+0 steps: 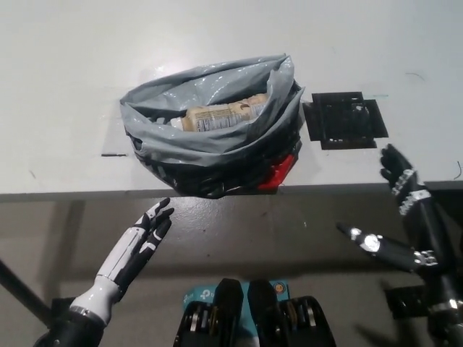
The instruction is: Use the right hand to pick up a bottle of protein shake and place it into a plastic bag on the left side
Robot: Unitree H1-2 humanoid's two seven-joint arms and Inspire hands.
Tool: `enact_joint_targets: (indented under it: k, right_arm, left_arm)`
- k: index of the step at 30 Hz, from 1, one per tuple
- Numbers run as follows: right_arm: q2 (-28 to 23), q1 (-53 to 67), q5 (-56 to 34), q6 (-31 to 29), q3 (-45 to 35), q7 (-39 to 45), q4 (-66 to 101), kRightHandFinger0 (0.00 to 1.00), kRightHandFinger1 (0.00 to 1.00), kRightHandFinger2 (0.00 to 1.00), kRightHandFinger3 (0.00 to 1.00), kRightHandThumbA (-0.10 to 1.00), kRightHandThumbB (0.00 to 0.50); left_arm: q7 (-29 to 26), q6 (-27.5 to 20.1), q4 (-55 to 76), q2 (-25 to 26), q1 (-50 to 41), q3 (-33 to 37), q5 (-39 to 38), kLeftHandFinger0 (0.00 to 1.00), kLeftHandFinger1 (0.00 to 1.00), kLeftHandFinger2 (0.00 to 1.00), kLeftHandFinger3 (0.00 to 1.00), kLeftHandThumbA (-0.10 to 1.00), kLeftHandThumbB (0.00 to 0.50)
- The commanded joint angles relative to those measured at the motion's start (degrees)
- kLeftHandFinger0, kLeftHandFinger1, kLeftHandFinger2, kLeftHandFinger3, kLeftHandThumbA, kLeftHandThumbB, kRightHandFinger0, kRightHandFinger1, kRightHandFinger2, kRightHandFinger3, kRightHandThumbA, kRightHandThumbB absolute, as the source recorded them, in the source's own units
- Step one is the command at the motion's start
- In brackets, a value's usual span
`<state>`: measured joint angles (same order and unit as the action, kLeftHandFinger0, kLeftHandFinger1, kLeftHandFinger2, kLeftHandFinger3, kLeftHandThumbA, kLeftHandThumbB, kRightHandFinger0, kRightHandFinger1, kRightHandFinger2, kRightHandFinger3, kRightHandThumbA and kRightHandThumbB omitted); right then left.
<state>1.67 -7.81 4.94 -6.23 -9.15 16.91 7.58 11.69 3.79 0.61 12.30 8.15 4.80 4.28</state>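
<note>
Bottle (221,116) lies on its side inside the bag (210,148). Right hand (405,210), right of the bag, is empty, fingers spread; left hand (145,238) waits below it, fingers straight. Risk: the bag overhangs the table (58,87) edge and could slide off if knocked.

Left hand (148,233): white shell segments, black joints and palm, white forearm cuff. Right hand (405,217): black throughout, silver bands and small metallic fittings.
</note>
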Motion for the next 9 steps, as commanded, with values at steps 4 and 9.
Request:
enact_joint_targets:
  k: [4, 9]
  right_arm:
    - [-1.3, -4.3, 4.3, -8.9, 3.1, -6.7, -8.3, 1.00, 1.00, 1.00, 1.00, 0.86, 0.319]
    - [-1.5, -3.6, 4.6, -9.0, 4.6, -7.0, -10.7, 1.00, 1.00, 1.00, 1.00, 0.80, 0.318]
  left_arm:
    - [-0.5, -2.0, 2.1, 1.0, 1.9, -0.8, 0.1, 1.00, 1.00, 1.00, 1.00, 0.92, 0.056]
    - [-0.4, -1.7, 2.6, 1.0, 0.9, -0.7, 0.0, 1.00, 1.00, 1.00, 1.00, 0.92, 0.047]
